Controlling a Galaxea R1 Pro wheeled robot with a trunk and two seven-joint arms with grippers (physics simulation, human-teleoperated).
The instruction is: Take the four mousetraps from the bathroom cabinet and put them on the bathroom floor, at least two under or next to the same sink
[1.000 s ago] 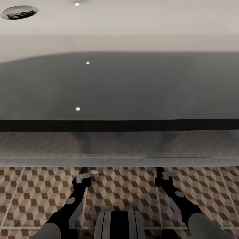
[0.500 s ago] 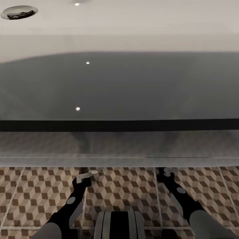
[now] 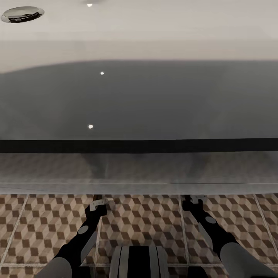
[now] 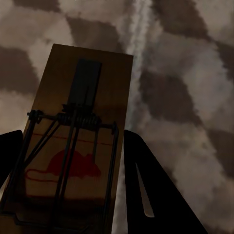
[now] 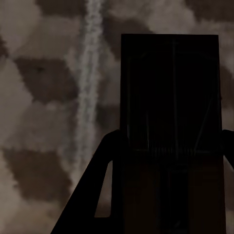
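Note:
A tan mousetrap (image 4: 92, 87) with black wire and a red mouse print sits between the dark fingers of my left gripper (image 4: 72, 135), which is shut on it just above the bathroom floor (image 4: 195, 78). My right gripper (image 5: 168, 139) is shut on a second mousetrap (image 5: 170, 87), which looks very dark in shadow. In the head view both arms reach forward low over the cube-patterned bathroom floor (image 3: 38, 227). There the left gripper (image 3: 98, 204) and right gripper (image 3: 192, 200) sit at the lower front edge of a big pale fixture. The cabinet is out of view.
A large pale glossy fixture (image 3: 139, 96) with a metal drain (image 3: 22, 13) at its far left spans the whole upper head view. Its front edge (image 3: 139, 188) overhangs the tiles just ahead of both grippers. My own base (image 3: 138, 261) is at the bottom centre.
Both grippers have crept slightly forward toward the fixture's lower edge, the right one a little more. The camera has not moved.

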